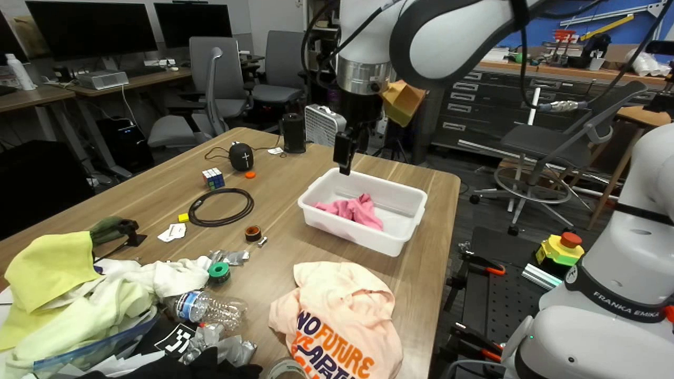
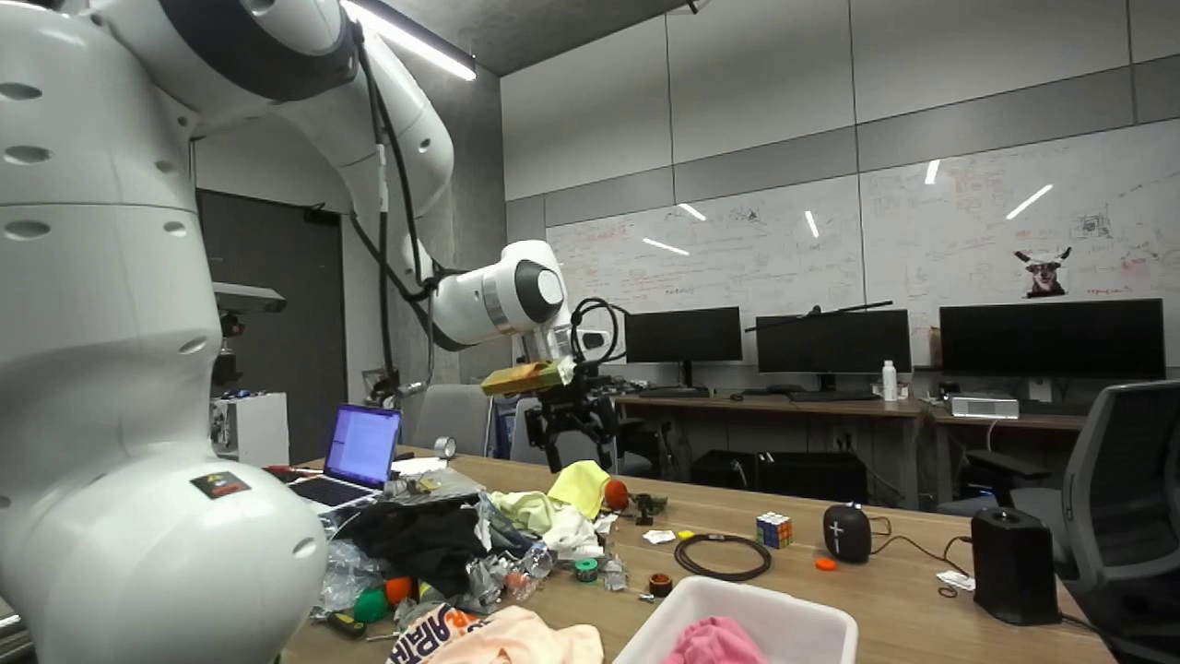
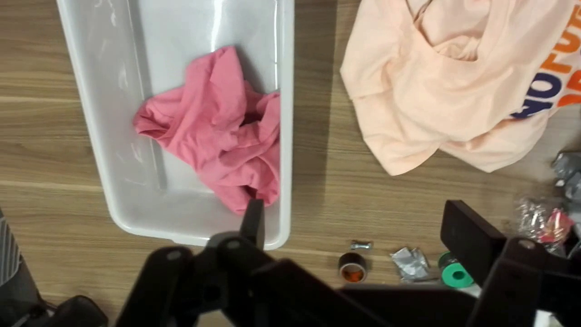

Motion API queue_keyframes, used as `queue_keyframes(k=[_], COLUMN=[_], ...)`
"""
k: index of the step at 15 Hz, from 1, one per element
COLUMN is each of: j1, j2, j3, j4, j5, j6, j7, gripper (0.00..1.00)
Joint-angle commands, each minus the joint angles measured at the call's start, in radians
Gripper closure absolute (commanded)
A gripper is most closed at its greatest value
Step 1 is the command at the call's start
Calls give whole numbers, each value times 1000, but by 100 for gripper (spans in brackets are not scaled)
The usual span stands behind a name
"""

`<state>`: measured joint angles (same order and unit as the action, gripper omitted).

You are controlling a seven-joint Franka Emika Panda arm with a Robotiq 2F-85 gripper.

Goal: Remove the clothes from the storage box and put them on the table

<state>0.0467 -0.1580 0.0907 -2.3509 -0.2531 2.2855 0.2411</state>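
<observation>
Several cloths (image 1: 121, 300) lie heaped at the left of the desk (image 1: 295, 173) in an exterior view, among them a yellow cloth (image 1: 50, 266) and a white cloth (image 1: 179, 276), with a clear plastic bottle (image 1: 218, 310) on its side right beside them. Farther back are a Rubik's cube (image 1: 213, 179) and a coiled black cable (image 1: 210, 224). Next come a green tape roll (image 1: 219, 270) near the bottle, a round black speaker (image 1: 241, 156) beyond the cube, an orange disc (image 1: 250, 175) near it, and a brown tape roll (image 1: 253, 238) with a metal bolt (image 1: 263, 241) just beside it. A peach shirt (image 1: 342, 295) with printed lettering rests on the desk, just beside the white storage box (image 1: 342, 229). Above the desk the fingers (image 3: 470, 240) hang spread wide; in the wrist view one covers part of the box near a corner, and the brown tape roll shows in the gap. Inside that box the pink garment (image 1: 358, 208) sits bunched against one long wall, whose rim hides its edge from the wrist view. Farther right stands the robot's base (image 1: 600, 337).
</observation>
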Motion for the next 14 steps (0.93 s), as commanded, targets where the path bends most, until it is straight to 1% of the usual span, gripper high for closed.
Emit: queue_keyframes(k=[1,3,6,9,11,14], j1=[-49,-77,-108,-128,-138,-148], j2=[12,34,78,126,170,265], j3=[-57,-92,-141,-176,-189,-196], j4=[57,80,108,117,126,176], j5=[40,60,127,204,242,293], j6=[2,10,19,46,59,60], j7=[-30,-43,-87,-147,-180,-221], gripper=[0,0,0,0,0,0])
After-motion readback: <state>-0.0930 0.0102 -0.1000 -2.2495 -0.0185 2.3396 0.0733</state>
